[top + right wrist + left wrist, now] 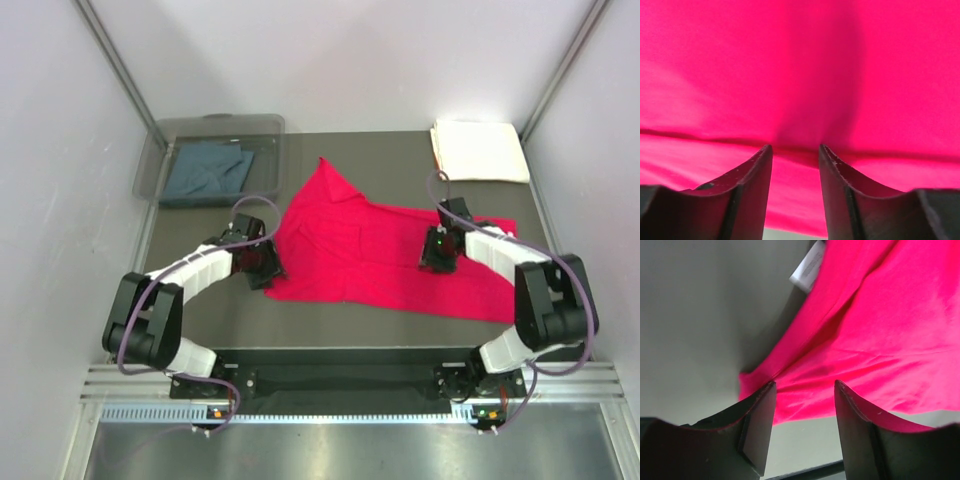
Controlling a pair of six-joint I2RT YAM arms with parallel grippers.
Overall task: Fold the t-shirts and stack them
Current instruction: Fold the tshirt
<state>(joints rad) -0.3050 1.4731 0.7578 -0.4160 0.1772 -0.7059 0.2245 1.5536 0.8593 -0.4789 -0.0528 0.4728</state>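
The bright red t-shirt (370,255) lies spread and partly folded across the middle of the table. At its left near corner my left gripper (264,268) stands open; in the left wrist view (804,386) the red hem (875,345) reaches in between the fingertips. My right gripper (437,260) is low over the shirt's right part, open, its tips (795,148) against a fold ridge in the red cloth (790,60). The cream-white t-shirt (480,150) sits folded at the back right. The slate blue-grey t-shirt (208,170) lies crumpled in the bin.
A clear plastic bin (165,135) stands at the back left on the dark table (385,160). The red shirt's white label (807,267) shows near its collar. Grey walls close in on both sides.
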